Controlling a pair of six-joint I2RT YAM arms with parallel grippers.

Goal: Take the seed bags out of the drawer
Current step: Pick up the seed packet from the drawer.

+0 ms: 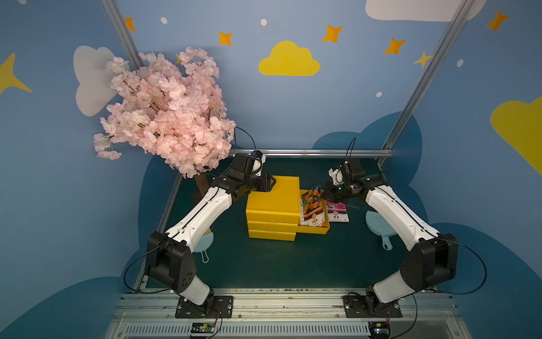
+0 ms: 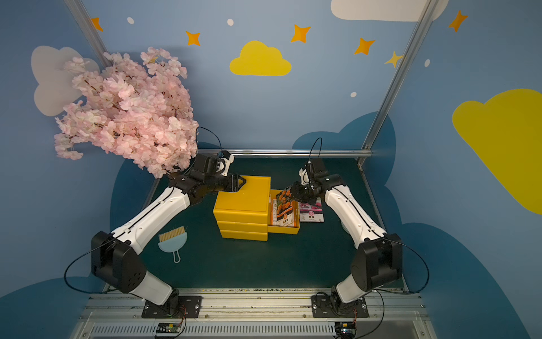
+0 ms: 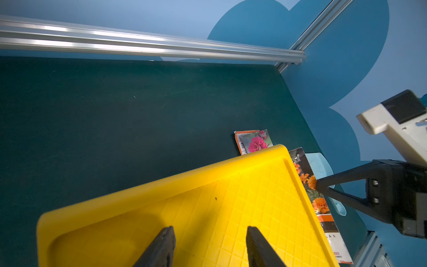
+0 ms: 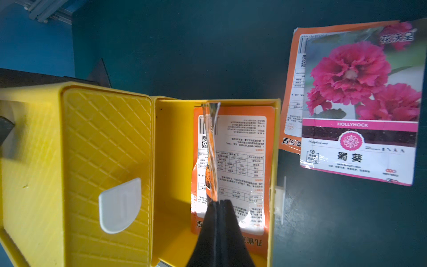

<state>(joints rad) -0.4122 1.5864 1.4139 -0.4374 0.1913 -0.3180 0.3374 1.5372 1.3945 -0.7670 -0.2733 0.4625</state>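
Between the right gripper's closed tips: orange-flower seed bag, edge-on, long axis running straight away from the hand, far end apparently inside the drawer. Magenta seed bag: outside, flat on table. Left gripper: parted, empty, farther off.

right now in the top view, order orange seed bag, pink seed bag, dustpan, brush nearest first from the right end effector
From the right end effector in a top view:
1. orange seed bag, pinched in it
2. pink seed bag, on the mat beside the drawer
3. dustpan, under the right arm
4. brush, far side, by the left arm
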